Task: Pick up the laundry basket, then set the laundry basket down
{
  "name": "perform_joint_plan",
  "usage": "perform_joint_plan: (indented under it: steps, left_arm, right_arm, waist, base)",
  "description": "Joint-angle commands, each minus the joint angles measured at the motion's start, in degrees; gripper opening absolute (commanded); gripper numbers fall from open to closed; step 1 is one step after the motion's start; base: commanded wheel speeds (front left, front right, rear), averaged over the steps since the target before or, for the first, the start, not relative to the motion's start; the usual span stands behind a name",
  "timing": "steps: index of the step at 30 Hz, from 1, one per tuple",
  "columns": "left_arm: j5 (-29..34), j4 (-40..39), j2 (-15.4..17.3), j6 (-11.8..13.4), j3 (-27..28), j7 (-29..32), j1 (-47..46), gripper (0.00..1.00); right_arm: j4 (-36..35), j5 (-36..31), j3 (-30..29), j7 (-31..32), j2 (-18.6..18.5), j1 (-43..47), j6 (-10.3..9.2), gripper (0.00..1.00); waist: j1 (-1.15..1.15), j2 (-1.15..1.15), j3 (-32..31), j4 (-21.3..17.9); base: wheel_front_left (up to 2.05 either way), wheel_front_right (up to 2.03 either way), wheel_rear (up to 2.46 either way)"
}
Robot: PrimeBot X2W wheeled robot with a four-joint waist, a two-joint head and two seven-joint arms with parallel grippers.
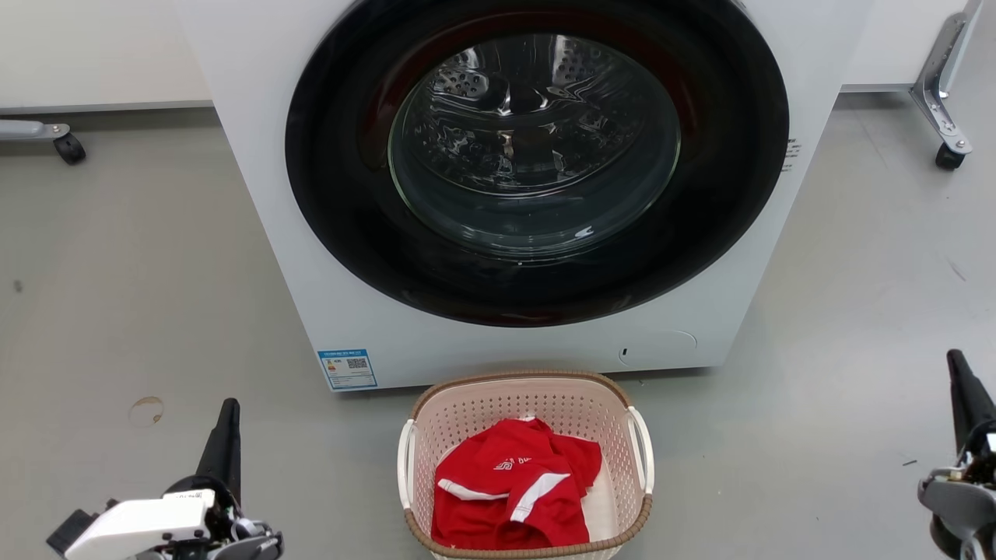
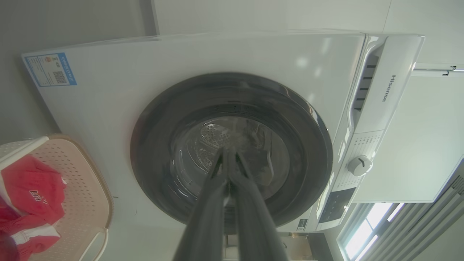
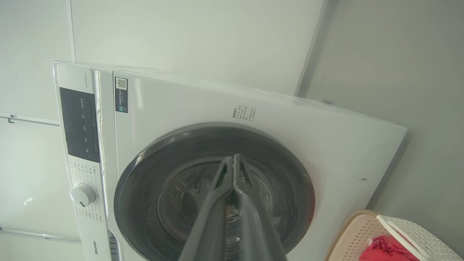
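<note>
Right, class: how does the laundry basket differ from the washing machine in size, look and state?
Size: the laundry basket is far smaller than the washing machine. Look: the basket is perforated pink-cream with a brown rim; the machine is white with a dark door. State: the basket is open-topped, holding red clothing; the machine's door is shut. Both stand on the floor.

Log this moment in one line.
pale pink perforated plastic laundry basket: on floor, untouched | left gripper: shut | right gripper: shut
</note>
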Motion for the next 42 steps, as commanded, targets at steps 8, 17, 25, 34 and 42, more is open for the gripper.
perform_joint_plan:
  steps: [8, 17, 25, 34, 42]
  left_arm:
    - [-0.1, 1.4, -0.5, 0.1, -0.5, -0.8, 0.5, 1.0]
    - [-0.4, 0.3, -0.4, 0.0, -1.5, -2.3, 1.0, 1.0]
    - [5.4, 0.3, -0.3, 1.0, -1.7, -3.8, 1.4, 1.0]
    - [13.3, -1.1, -0.2, 3.6, -2.7, -5.3, 1.9, 1.0]
    - [20.4, -0.8, -0.2, 5.5, -4.4, -6.5, 2.4, 1.0]
  right_arm:
    - [1.1, -0.1, 0.8, -0.5, 1.1, 0.7, -0.03, 1.0]
    - [0.5, -0.3, 2.5, -1.9, 0.9, 0.6, -0.01, 1.0]
    - [1.0, -4.7, 4.2, -3.7, 0.1, 0.1, 0.01, 1.0]
    - [1.9, -14.7, 3.8, -5.2, 0.4, -0.2, 0.04, 1.0]
    - [4.1, -21.6, 3.1, -6.4, 0.4, -0.6, 0.05, 1.0]
  waist:
    - [0.04, 0.0, 0.0, 0.0]
    - [0.01, 0.0, 0.0, 0.1]
    - [0.0, 0.0, -0.1, 0.0]
    - [0.0, 0.0, -0.1, 0.0]
    - [0.0, 0.0, -0.2, 0.0]
  base:
    - [0.0, 0.0, 0.0]
    - [0.0, 0.0, 0.0]
    - [0.0, 0.0, 0.0]
    - [0.0, 0.0, 0.0]
    - [0.0, 0.0, 0.0]
